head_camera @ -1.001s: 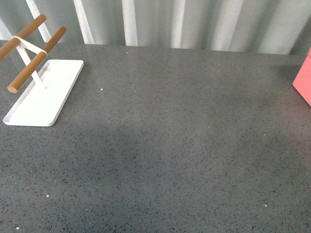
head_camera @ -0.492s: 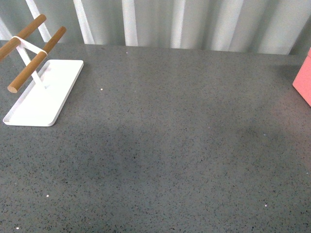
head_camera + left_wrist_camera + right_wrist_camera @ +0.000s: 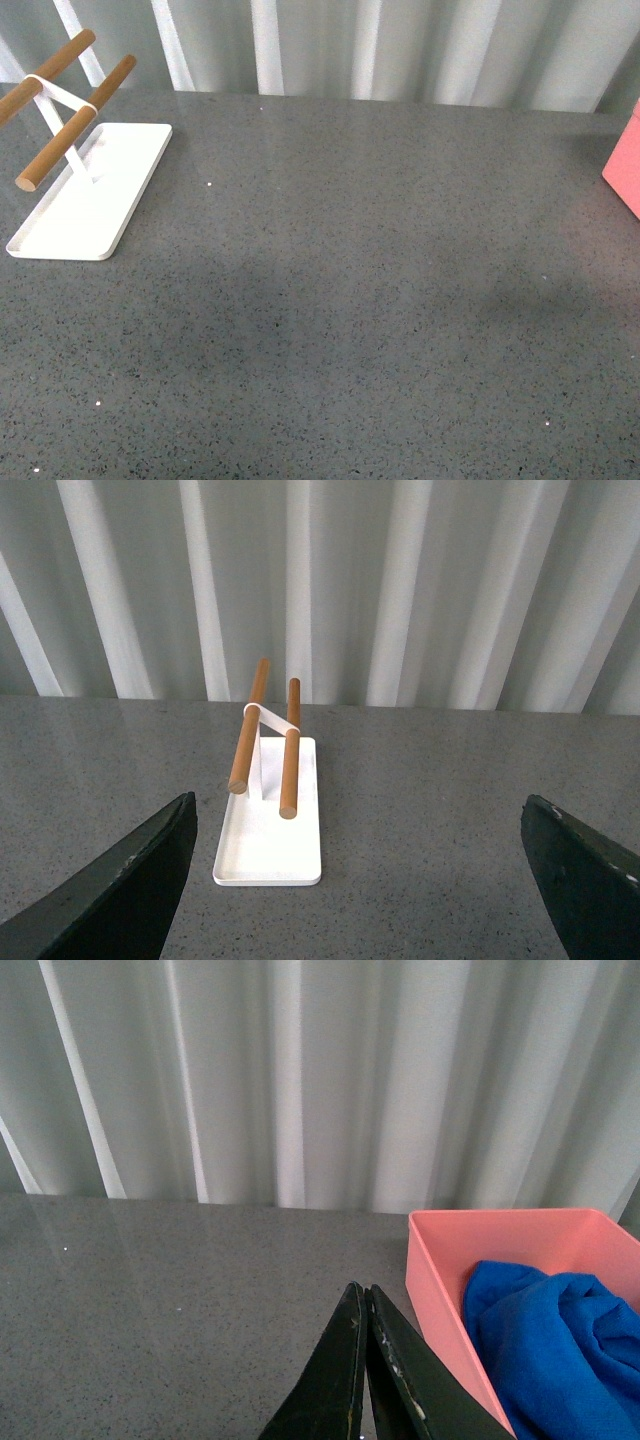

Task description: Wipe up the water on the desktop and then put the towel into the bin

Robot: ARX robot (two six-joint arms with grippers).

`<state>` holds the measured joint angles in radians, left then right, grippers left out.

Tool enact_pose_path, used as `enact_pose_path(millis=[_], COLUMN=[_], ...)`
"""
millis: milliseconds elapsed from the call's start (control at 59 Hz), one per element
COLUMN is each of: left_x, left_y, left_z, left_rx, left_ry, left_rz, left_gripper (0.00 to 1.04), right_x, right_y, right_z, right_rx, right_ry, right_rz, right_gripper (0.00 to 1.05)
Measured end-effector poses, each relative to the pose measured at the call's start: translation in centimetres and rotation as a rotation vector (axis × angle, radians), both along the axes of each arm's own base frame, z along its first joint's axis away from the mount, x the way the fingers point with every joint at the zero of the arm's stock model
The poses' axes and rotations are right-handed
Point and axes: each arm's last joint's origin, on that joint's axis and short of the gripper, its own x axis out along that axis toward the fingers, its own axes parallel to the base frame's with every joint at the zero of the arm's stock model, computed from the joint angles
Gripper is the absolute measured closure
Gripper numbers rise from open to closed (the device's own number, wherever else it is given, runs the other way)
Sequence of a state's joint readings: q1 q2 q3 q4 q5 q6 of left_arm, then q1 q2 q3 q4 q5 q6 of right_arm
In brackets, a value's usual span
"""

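Note:
The blue towel [image 3: 560, 1345] lies bunched inside the salmon-pink bin [image 3: 435, 1280]. My right gripper [image 3: 362, 1295] is shut with nothing in it, its fingers pressed together just beside the bin's near wall. Only a corner of the bin [image 3: 625, 170] shows at the right edge of the front view. The dark speckled desktop [image 3: 350, 280] looks dry, with no water visible. My left gripper [image 3: 365, 825] is open and empty, its two dark fingers spread wide above the desktop [image 3: 420, 820]. Neither arm shows in the front view.
A white tray [image 3: 90, 195] with a rack of two wooden rods [image 3: 70, 135] stands at the back left, and shows ahead of the left gripper as the white tray [image 3: 270, 840]. A pale ribbed wall [image 3: 400, 50] runs behind the desktop.
A faint shadow on the desktop's right part has drifted toward the front right. My right gripper has moved, come lower and shut.

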<state>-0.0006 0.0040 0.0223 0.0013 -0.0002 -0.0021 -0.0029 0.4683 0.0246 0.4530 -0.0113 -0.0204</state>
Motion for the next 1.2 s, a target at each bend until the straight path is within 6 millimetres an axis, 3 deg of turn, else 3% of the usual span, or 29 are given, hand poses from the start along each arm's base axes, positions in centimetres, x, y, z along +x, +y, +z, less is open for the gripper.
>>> enact_pose_path(millis=[814,933,1204], left_x=[0.0,0.0,0.0], left_y=[0.0,0.0,0.0], left_z=[0.0,0.0,0.0], left_rx=[0.000,0.000,0.000], left_ry=[0.000,0.000,0.000], left_rz=[0.000,0.000,0.000], left_gripper=[0.07,0.07,0.07], right_x=[-2.1,-3.1,-3.2], right_y=[0.0,0.0,0.0], right_z=[0.2,-0.2,-0.1], right_rx=[0.004,0.008,0.009], right_ry=[-0.016,0.000,-0.010], right_rz=[-0.006,-0.008,-0.007], right_gripper=[1.02,1.02,1.02])
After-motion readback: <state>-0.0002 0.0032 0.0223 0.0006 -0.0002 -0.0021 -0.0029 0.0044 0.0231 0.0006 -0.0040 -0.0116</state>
